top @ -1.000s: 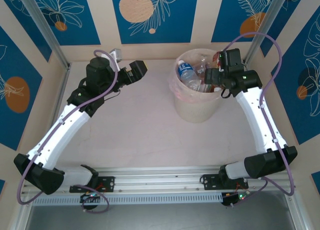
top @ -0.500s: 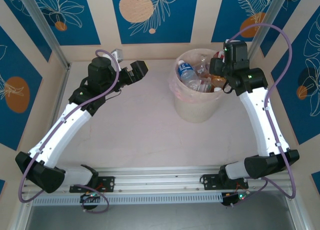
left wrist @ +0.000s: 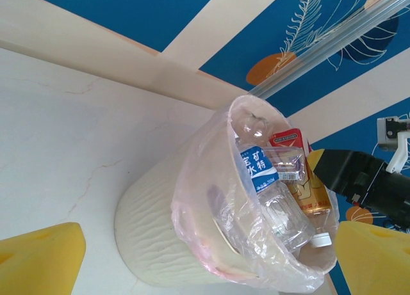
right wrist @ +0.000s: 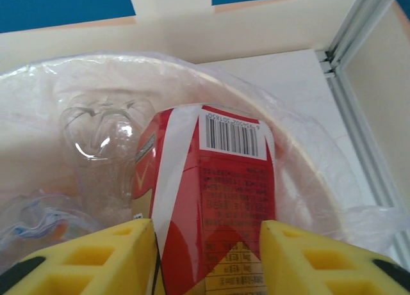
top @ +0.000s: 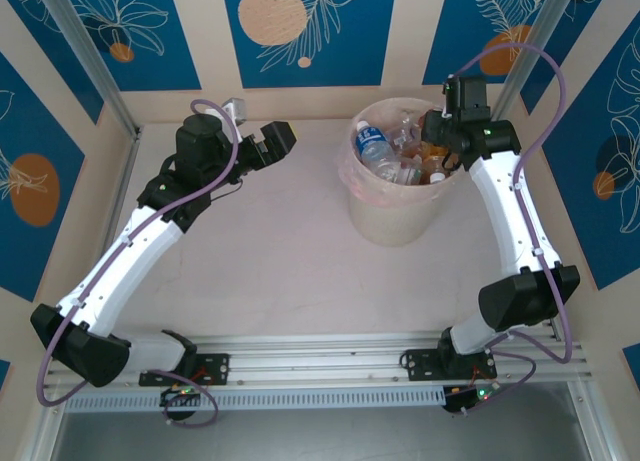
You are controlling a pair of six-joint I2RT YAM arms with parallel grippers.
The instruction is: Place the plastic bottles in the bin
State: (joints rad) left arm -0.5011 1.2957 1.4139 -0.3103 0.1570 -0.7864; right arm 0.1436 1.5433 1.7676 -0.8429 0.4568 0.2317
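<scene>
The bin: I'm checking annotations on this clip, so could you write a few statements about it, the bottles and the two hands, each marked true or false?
1. The left hand is open and holds nothing. True.
2. The bin lies tipped on its side. False: it stands upright on the table.
3. The right hand has a red carton between its pads. True.
4. The blue-labelled bottle lies on the table beside the bin. False: it lies inside the bin, among other bottles.
5. The bin has no liner. False: a thin plastic bag hangs over its rim.
</scene>
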